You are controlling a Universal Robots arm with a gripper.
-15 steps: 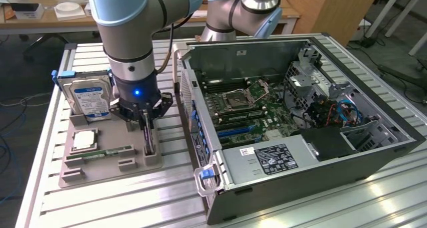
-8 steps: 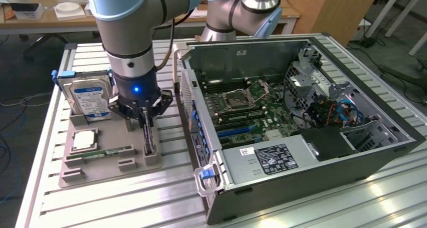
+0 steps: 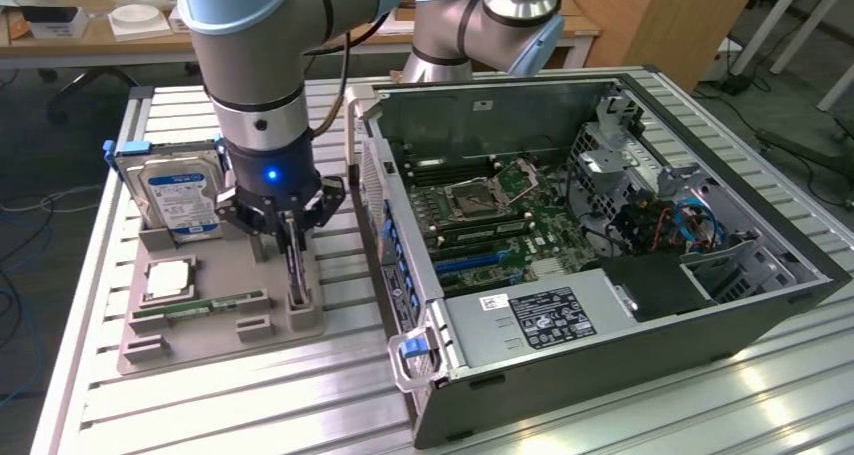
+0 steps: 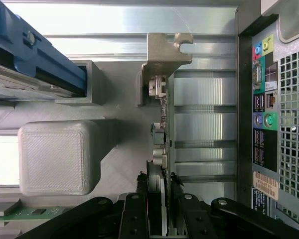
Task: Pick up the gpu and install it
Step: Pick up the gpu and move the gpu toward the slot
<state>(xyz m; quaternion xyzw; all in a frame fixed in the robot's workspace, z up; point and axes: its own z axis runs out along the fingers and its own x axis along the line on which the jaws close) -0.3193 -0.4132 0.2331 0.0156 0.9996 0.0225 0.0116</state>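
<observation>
Pick-up stage. My claw (image 3: 291, 247) grips the gpu (image 3: 299, 280), which stands on edge in the grey holder (image 3: 200, 340) on the worktop (image 3: 267, 405), to the exterior view's left of the open computer case (image 3: 747, 305). I judge the card not yet lifted; installation remains.

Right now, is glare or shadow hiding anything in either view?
Exterior view: even room light, glare on the table slats at the exterior view's right, a blue light glowing on the arm. Wrist view: bare slats reflect strongly, a patch beside the grey block is washed out white, and the hand, closed on the gpu, sits in shadow.
</observation>
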